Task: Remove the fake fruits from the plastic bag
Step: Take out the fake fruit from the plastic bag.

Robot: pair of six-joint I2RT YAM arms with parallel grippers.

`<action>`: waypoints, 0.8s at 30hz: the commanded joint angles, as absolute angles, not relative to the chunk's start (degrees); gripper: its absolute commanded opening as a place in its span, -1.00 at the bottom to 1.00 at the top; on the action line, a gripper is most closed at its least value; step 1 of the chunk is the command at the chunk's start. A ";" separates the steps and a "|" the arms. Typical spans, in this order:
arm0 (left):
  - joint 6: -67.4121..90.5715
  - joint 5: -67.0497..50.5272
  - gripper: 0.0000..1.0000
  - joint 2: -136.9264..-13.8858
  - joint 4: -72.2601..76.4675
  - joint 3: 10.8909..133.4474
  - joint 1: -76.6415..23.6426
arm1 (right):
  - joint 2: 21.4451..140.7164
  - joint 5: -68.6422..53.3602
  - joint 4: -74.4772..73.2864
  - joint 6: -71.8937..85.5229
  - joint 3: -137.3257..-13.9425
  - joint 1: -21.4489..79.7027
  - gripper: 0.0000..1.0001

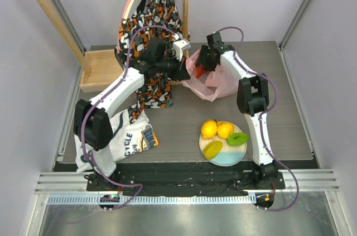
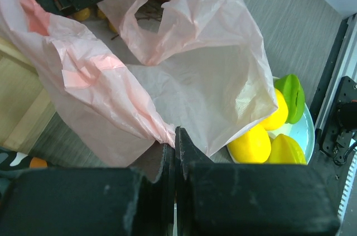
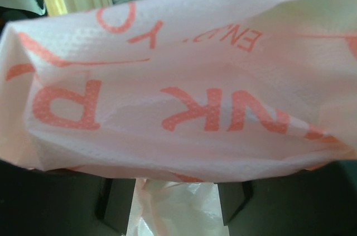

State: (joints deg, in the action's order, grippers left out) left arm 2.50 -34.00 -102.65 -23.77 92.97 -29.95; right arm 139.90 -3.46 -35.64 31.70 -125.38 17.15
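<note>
The pink plastic bag (image 1: 216,80) lies crumpled at the back middle of the table. My left gripper (image 1: 184,71) is shut on a bunched edge of the bag (image 2: 167,130), its fingertips (image 2: 184,141) pressed together. My right gripper (image 1: 202,60) reaches into the bag's far side, next to a red fruit (image 1: 199,71). In the right wrist view the bag film (image 3: 178,91) with red lettering covers the fingertips; the fingers (image 3: 118,202) stand apart. Two yellow lemons (image 1: 209,129) (image 1: 225,130), a green piece (image 1: 237,139) and a yellow-green piece (image 1: 212,149) lie on the plate (image 1: 228,159). Brownish pieces (image 2: 83,14) show near the bag's mouth.
A patterned garment (image 1: 156,13) hangs on a wooden rack to the left of the bag. A wooden tray (image 1: 100,68) stands at the back left. A white printed T-shirt (image 1: 125,135) lies at the front left. The plate also shows in the left wrist view (image 2: 298,130).
</note>
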 commanded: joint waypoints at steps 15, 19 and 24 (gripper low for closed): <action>2.37 -36.83 -1.00 -102.92 -22.68 95.01 -30.23 | 143.44 -2.82 -31.99 35.86 -128.58 19.77 0.62; 2.02 -36.21 -1.00 -103.09 -22.68 95.10 -30.23 | 143.09 -0.88 -32.17 35.07 -128.85 19.51 0.18; 1.76 -35.77 -1.00 -103.36 -22.50 95.54 -30.32 | 143.79 -0.26 -32.96 32.70 -127.88 19.16 0.12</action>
State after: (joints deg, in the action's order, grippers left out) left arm 2.50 -34.76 -103.46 -23.81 93.49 -30.00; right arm 142.15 -1.52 -33.98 34.20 -126.89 18.81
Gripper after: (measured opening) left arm 0.014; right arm 0.515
